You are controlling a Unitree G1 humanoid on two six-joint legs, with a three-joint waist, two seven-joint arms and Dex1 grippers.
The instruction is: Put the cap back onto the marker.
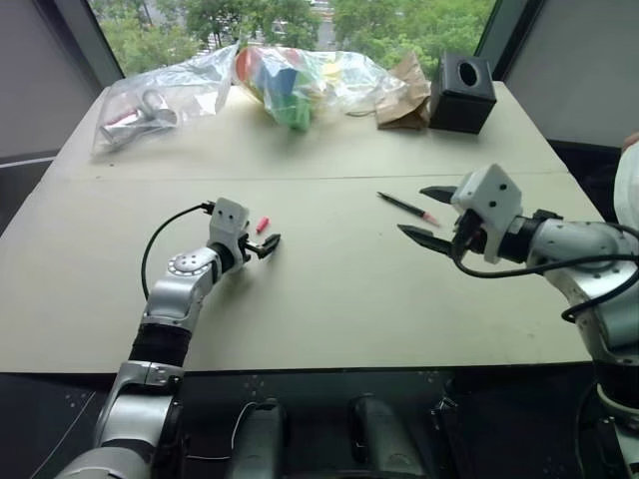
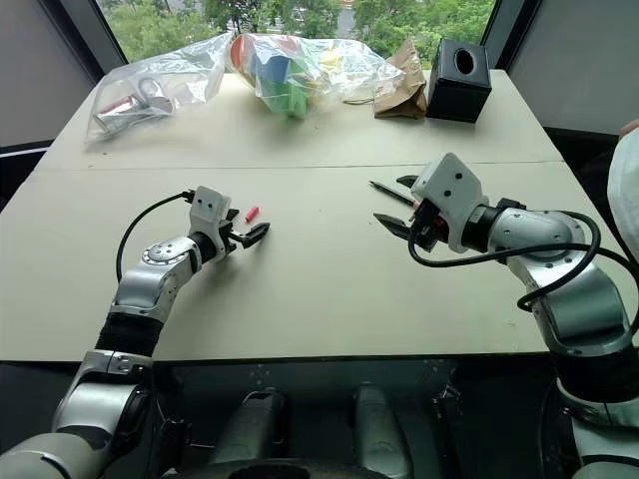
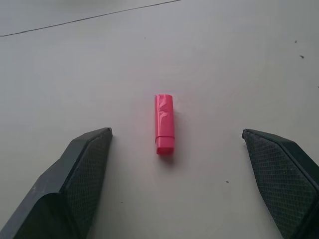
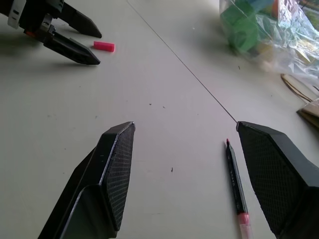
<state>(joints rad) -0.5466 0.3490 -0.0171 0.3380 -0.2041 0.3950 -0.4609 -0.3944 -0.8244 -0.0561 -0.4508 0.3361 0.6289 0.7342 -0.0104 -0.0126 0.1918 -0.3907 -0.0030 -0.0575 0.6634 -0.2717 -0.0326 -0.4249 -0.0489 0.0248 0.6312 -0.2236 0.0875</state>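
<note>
The cap (image 3: 164, 124), a small bright red tube, lies flat on the beige table (image 1: 329, 299). My left gripper (image 1: 268, 238) is open and low over the table. The cap lies just ahead of its two black fingers (image 3: 84, 169), on the line between them and touching neither. The marker (image 1: 407, 207), thin and black with a pinkish end, lies on the table at the right. My right gripper (image 1: 410, 210) hovers open above it. In the right wrist view the marker (image 4: 235, 184) lies between the fingers, close to one of them (image 4: 274, 174), tip pointing away. Neither gripper holds anything.
At the table's far edge lie a clear bag of coloured blocks (image 1: 300, 80), a second clear bag (image 1: 150, 105), a brown paper bag (image 1: 404, 95) and a black box with a round hole (image 1: 462, 92). A seam (image 1: 300, 179) crosses the table. A person's white sleeve (image 1: 627, 190) shows at the right.
</note>
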